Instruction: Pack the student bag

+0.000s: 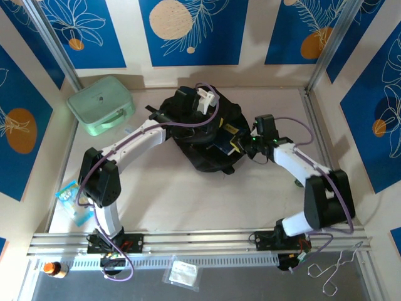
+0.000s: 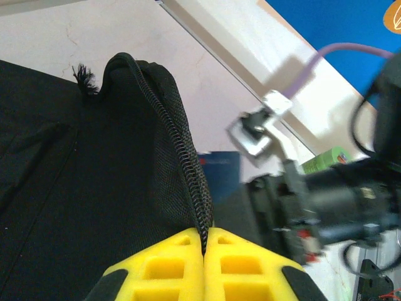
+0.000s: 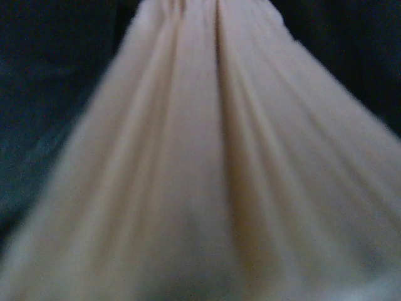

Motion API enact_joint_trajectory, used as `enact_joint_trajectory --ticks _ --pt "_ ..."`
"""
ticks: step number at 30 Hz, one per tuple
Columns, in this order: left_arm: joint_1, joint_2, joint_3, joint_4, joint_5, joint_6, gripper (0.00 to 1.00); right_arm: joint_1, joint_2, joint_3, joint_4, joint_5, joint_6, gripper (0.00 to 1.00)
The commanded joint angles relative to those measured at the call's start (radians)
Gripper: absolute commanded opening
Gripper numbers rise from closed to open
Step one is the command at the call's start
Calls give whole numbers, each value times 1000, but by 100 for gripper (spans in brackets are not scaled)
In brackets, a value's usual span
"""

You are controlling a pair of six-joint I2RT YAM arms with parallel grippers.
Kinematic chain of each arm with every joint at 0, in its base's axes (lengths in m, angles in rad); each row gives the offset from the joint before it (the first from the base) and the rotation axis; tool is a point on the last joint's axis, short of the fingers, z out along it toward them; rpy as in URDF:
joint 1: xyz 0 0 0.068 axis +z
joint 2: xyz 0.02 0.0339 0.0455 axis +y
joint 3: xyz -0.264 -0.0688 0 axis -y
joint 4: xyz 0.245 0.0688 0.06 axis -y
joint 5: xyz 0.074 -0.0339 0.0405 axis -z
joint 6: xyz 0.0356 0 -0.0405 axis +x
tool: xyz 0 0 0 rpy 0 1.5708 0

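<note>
Left gripper (image 2: 204,241): jaws clamped on zip edge (image 2: 185,169) of large black soft fabric student bag (image 2: 75,188).
Right gripper (image 1: 241,145): jaws, we cannot tell.

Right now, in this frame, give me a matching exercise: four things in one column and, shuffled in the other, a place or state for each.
Things:
1. mint-green case
2. student bag
3. left gripper
4. blue packet

Places or states:
A. shut on a zip edge
B. far-left corner of the table
C. middle of the table
D. near-left edge of the table

Pairs: 1-B; 2-C; 3-A; 4-D
</note>
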Motion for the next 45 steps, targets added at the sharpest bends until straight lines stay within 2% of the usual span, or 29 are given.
enact_joint_trajectory --ticks 1,3,8,10,13,18,23,28,29,33,35,38,42,45 --pt "-9 -37 7 47 58 -8 2 27 117 94 126 70 41 0" --pt "-8 -37 6 47 59 -14 1 36 216 147 130 92 70 0" --pt "-8 -43 2 45 48 -21 2 67 372 244 163 54 104 0" --pt "-8 -42 3 44 50 -21 2 78 413 265 170 53 112 5" --pt "-8 -39 2 46 67 -11 4 76 446 267 182 34 134 17" --pt "-7 -34 -3 36 52 2 4 53 314 163 177 48 115 42" --pt "-6 -18 -7 33 42 4 5 14 75 -9 170 56 98 49" --pt "-4 4 -14 14 23 7 10 -18 -202 -131 14 154 55 51" --pt "-2 7 -14 1 21 11 14 -25 -256 -141 -29 187 41 52" --pt "13 -12 -65 -41 -62 10 45 -54 -422 -145 -149 284 -45 59" --pt "34 -37 -115 -45 -119 -2 53 -69 -460 -132 -178 288 -90 61" --pt "76 -80 -201 -56 -226 -50 58 -82 -469 -105 -211 278 -128 64" --pt "162 -116 -319 -66 -344 -162 58 -76 -442 -95 -217 257 -130 66" --pt "230 -122 -399 -52 -388 -245 54 -63 -424 -103 -208 255 -113 66"
